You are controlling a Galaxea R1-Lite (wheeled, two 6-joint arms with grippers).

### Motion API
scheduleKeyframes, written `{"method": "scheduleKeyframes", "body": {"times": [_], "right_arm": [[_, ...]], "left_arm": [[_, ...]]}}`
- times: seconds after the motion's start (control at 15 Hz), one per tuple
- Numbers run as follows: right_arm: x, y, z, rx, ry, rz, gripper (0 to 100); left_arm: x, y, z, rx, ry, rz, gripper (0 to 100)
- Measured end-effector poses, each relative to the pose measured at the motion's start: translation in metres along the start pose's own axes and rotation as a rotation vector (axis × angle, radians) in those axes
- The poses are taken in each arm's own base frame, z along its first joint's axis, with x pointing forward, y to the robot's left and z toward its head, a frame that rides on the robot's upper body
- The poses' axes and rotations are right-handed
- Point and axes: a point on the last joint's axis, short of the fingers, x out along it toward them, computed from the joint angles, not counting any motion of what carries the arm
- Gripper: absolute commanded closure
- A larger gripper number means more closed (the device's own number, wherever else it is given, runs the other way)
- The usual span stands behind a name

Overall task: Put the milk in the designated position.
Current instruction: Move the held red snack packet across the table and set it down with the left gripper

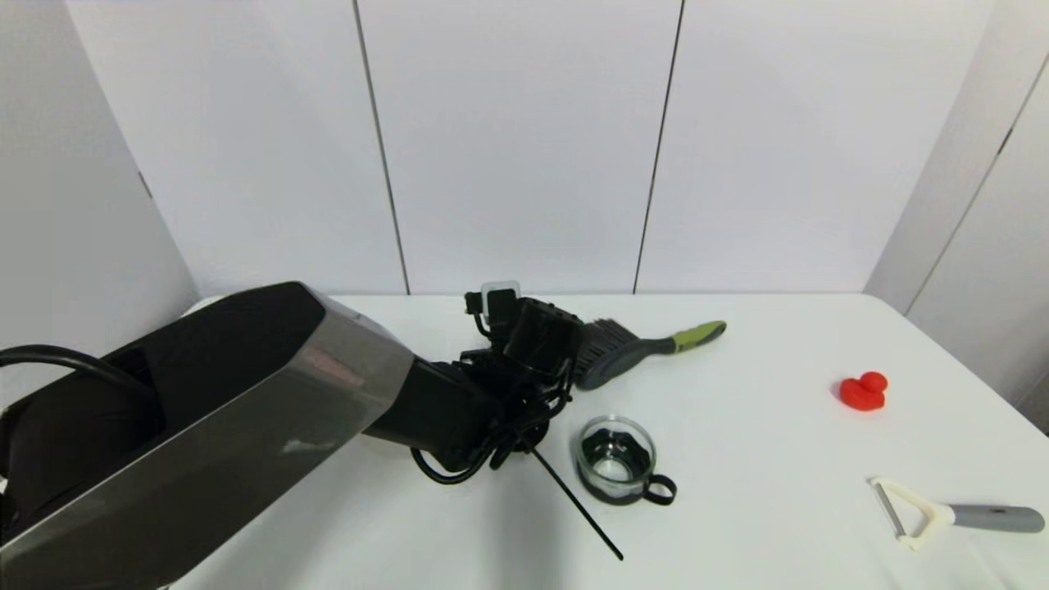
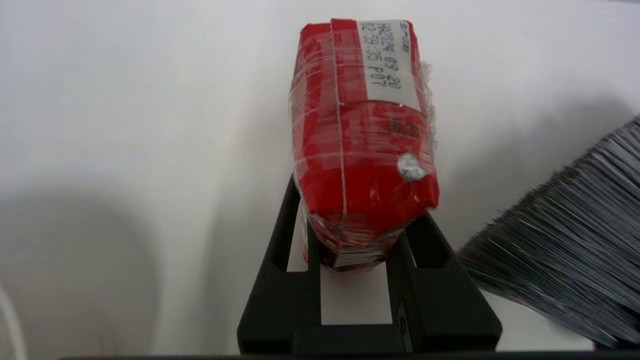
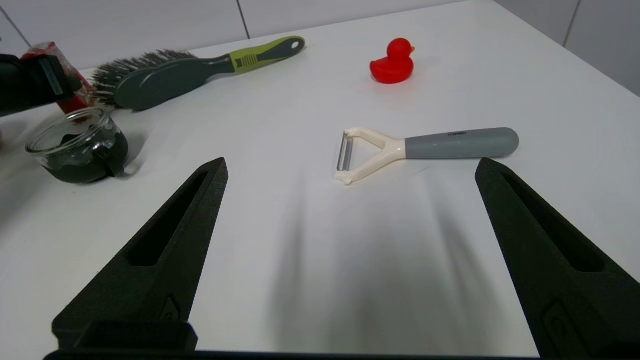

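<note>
Head view: left arm [image 1: 246, 410] stretched across the white table [image 1: 778, 459], its wrist hiding the carton; brush [image 1: 631, 348] just beyond, glass cup [image 1: 616, 457] near, red rubber duck [image 1: 863, 392] and peeler [image 1: 942, 515] well apart to the right.

Left wrist view: left gripper [image 2: 357, 240] clenched on the milk [image 2: 362, 135], white label up, brush bristles [image 2: 565, 240] close beside.

Right wrist view: right gripper [image 3: 350, 175] spread wide, grasping nothing, above bare tabletop near the peeler [image 3: 425, 147].
</note>
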Motion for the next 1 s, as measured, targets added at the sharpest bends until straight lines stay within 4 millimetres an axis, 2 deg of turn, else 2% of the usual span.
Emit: {"method": "scheduleKeyframes", "body": {"times": [0.4,0.47,0.67,1.0], "right_arm": [[0.000,0.000,0.000,0.000,0.000,0.000,0],[0.000,0.000,0.000,0.000,0.000,0.000,0],[0.000,0.000,0.000,0.000,0.000,0.000,0],[0.000,0.000,0.000,0.000,0.000,0.000,0]], "left_arm": [[0.005,0.000,-0.008,-0.002,0.008,0.017,100],[0.006,0.000,-0.009,-0.001,0.008,0.017,0],[0.007,0.000,-0.013,0.015,0.024,0.019,0],[0.005,-0.001,-0.008,0.011,0.012,0.011,0]]}}
